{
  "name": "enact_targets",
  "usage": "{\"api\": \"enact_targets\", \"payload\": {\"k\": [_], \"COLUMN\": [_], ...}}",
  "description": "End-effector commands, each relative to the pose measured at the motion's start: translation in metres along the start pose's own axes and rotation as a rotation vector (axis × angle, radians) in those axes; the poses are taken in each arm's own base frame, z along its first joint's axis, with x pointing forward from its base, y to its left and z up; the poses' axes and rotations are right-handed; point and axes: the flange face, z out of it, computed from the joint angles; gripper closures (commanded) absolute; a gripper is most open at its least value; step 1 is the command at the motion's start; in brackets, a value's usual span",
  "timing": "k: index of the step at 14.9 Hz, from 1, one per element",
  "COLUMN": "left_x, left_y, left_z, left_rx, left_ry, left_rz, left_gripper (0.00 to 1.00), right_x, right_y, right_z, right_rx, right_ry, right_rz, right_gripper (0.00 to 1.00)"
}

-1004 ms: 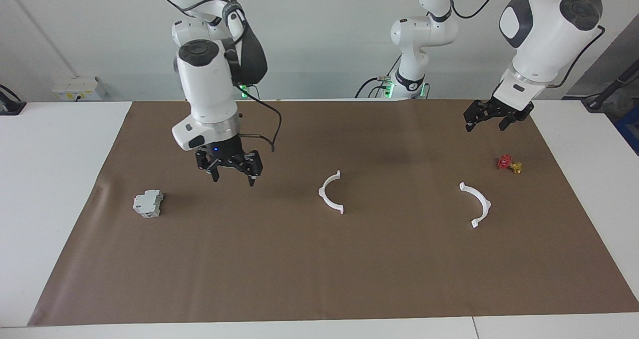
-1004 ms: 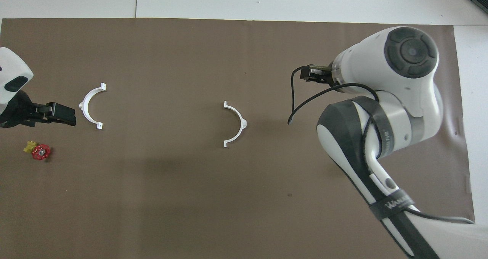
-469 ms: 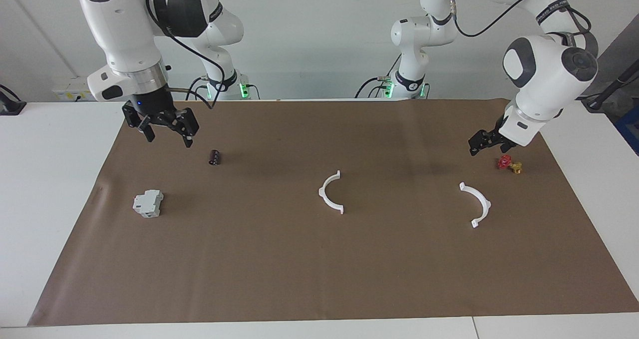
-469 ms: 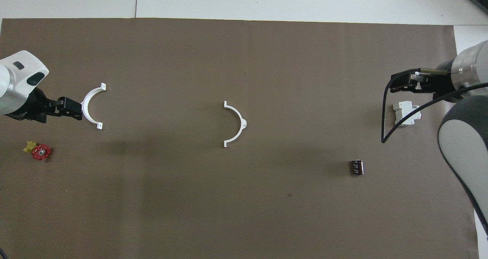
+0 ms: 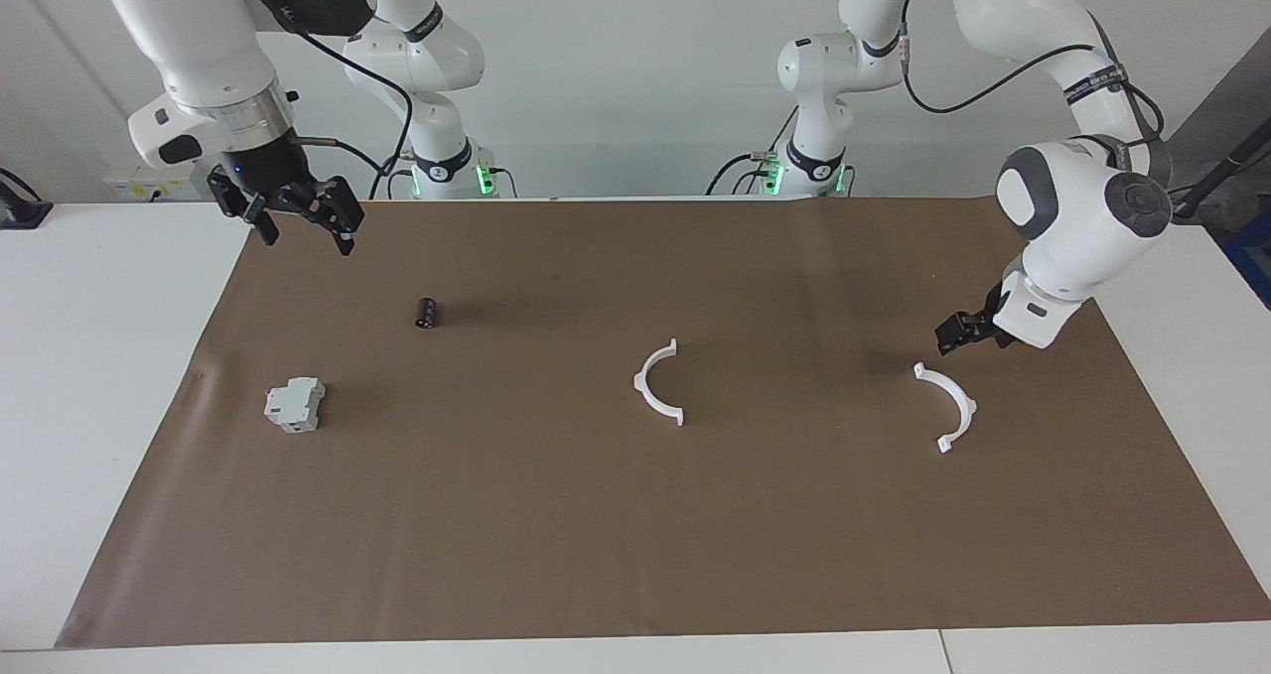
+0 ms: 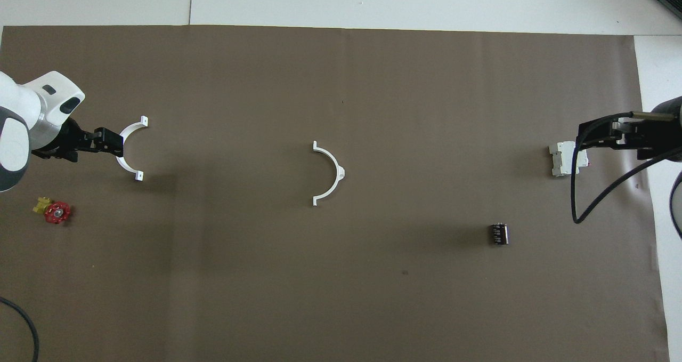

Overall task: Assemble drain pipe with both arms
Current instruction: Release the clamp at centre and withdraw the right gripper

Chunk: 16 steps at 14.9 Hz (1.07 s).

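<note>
A: Brown paper mat (image 5: 596, 515) over a white counter (image 5: 99, 356), pale wall at the robots' end. Two thin white plastic half-circle arcs with end tabs lie flat, well apart: one arc (image 5: 658, 383) mid-mat, the other arc (image 5: 948, 406) toward the left arm's end.

B: Pincers?

A: Left pincer (image 5: 961, 333) coming down, still well above the mat beside the end arc, fingers spread, holding nothing; from overhead it covers that arc's curve (image 6: 128, 147), but contact not confirmed from the facing view. Right pincer (image 5: 293, 219) raised over the mat's edge at the right arm's end, fingers wide, empty; that arm waits.

B: Handling guess?

A: Arcs look light, thin-walled, smooth; probably springy, and likely to skid on paper if nudged. Best hold, I judge, is across the band at mid-curve, leaving the tabs free to mate. A grip near a tab could twist it.

B: Room to move?

A: Plenty. Open mat between the arcs and toward the mat's edge farthest from the robots. Clutter sits aside: small red-and-yellow valve piece (image 6: 53, 211) near the left pincer, grey-white boxy block (image 5: 295, 404) and small black cylinder (image 5: 427, 312) toward the right arm's end. End arc lies fairly close to the mat's side edge; pull it toward the middle.
</note>
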Motion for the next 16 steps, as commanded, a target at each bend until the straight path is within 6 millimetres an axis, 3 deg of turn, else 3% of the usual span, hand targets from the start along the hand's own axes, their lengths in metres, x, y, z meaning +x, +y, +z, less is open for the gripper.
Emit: {"api": "enact_targets", "payload": {"k": [1,4,7,16], "left_x": [0.008,0.005,0.007,0.01], "left_y": [-0.011,-0.011,-0.011,-0.015], "left_z": [0.031,0.046,0.053,0.083], "left_rx": [0.018,0.017,0.017,0.016], "left_ry": [0.086,0.118,0.127,0.134], "left_rz": [0.007,0.01,0.006,-0.002], "left_gripper": [0.0,0.0,0.0,0.0], "right_x": [-0.006,-0.005,-0.003,-0.004], "right_y": [0.002,0.005,0.021,0.033], "right_z": [0.0,-0.002,0.001,0.003], "right_rx": [0.018,0.017,0.017,0.019], "right_ry": [-0.013,-0.009,-0.016,-0.037], "right_rz": [-0.023,-0.122,-0.098,-0.078], "right_gripper": [0.0,0.0,0.0,0.0]}}
